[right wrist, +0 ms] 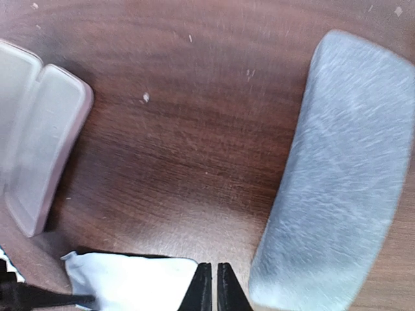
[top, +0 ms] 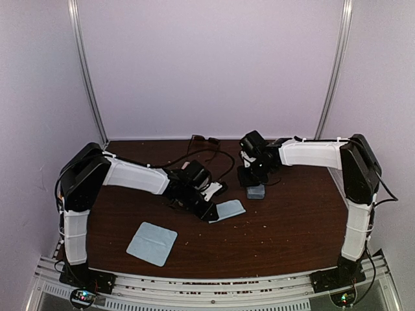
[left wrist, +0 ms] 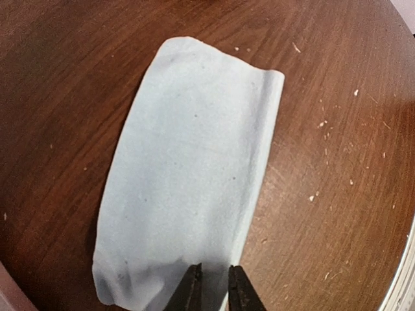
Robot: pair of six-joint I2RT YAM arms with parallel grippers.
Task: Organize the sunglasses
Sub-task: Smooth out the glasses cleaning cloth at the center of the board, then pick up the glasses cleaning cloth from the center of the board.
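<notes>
The sunglasses (top: 204, 140) sit at twelve o'clock on the tabletop (top: 292, 220), right at its far edge by the back wall and well apart from both my pincers. From above they are only a small dark shape with a brownish touch on its left. I cannot tell the frame, the lenses, or whether one pair or two lies there.

My left pincer (left wrist: 214, 272) stands narrowly spread, its two black tapered tips over the near end of the blue cloth (left wrist: 194, 162). I cannot tell whether they touch it. The cloth is pale, soft and matte, an oblong with rounded corners running toward twelve o'clock. Its three o'clock side is doubled over into a soft rolled fold. The tabletop under it is glossy reddish-brown wood grain, dotted with pale crumbs.

My right pincer (right wrist: 214, 269) is pressed together, only a hairline between the tips, and pinches nothing. At three o'clock of it lies the grey-blue case (right wrist: 337, 175), shut, oblong with rounded ends and a brushed, fabric-like skin. At nine o'clock lies the pink case (right wrist: 39, 142), which appears open: two smooth shallow halves side by side. A corner of the blue cloth shows at seven o'clock.

From above, a second cloth (top: 152, 243) lies flat at seven o'clock on the tabletop, squarish and faintly creased.
</notes>
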